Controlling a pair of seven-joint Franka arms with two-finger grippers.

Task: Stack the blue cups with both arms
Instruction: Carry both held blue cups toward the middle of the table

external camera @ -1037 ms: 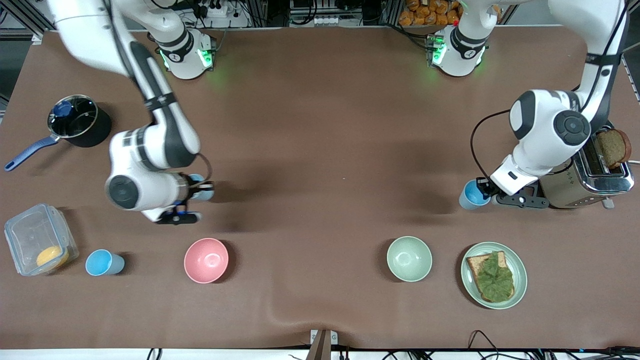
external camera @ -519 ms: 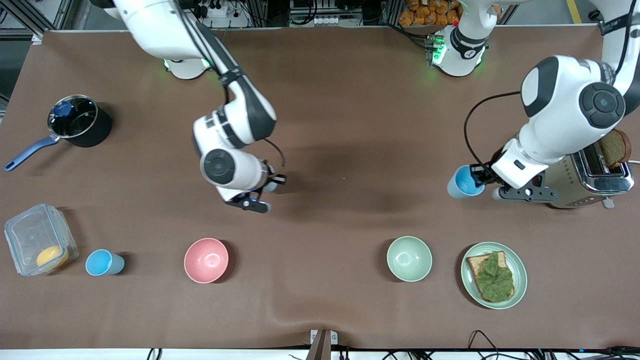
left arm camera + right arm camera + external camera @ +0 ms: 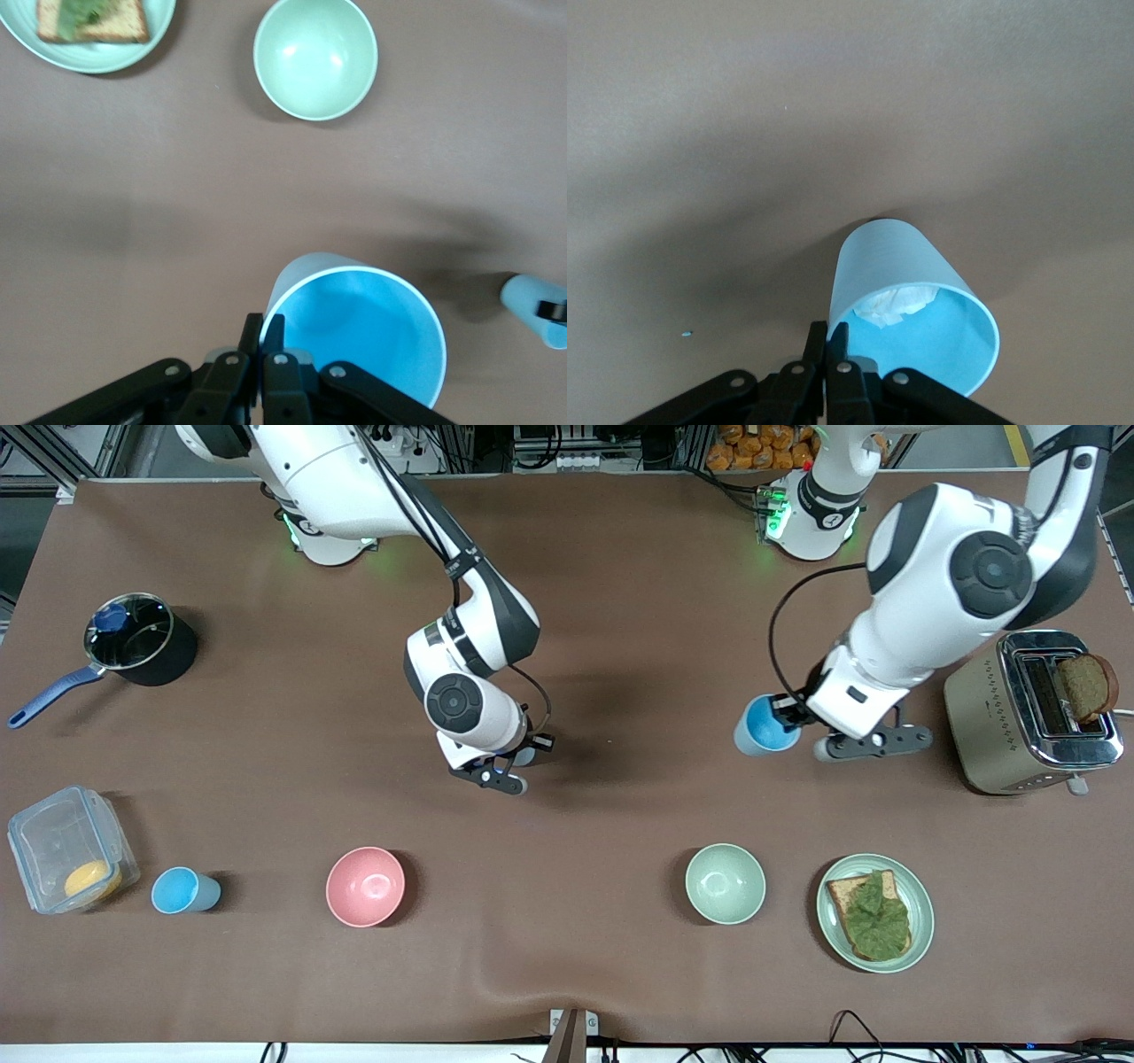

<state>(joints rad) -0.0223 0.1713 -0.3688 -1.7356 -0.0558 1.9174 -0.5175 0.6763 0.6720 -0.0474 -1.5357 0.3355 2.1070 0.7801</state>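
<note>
My left gripper [image 3: 788, 716] is shut on the rim of a blue cup [image 3: 758, 728] with a sky-blue inside and holds it in the air over bare table between the toaster and the table's middle. In the left wrist view the gripper [image 3: 263, 332] pinches the cup's [image 3: 354, 332] wall. My right gripper [image 3: 530, 751] is shut on a second blue cup [image 3: 524, 757], mostly hidden under the wrist, over the table's middle. In the right wrist view the gripper [image 3: 827, 338] pinches this cup's [image 3: 908, 297] rim; something white and crumpled lies inside. A third blue cup [image 3: 182, 890] stands beside the clear container.
A pink bowl [image 3: 365, 886], a pale green bowl [image 3: 725, 883] and a plate with toast and greens [image 3: 875, 912] stand along the side nearer the front camera. A toaster [image 3: 1032, 713] holds bread at the left arm's end. A pot [image 3: 133, 642] and clear container [image 3: 66, 850] are at the right arm's end.
Both arms have carried their cups toward the table's middle. The right gripper travelled farther. The left gripper has moved away from the toaster.
</note>
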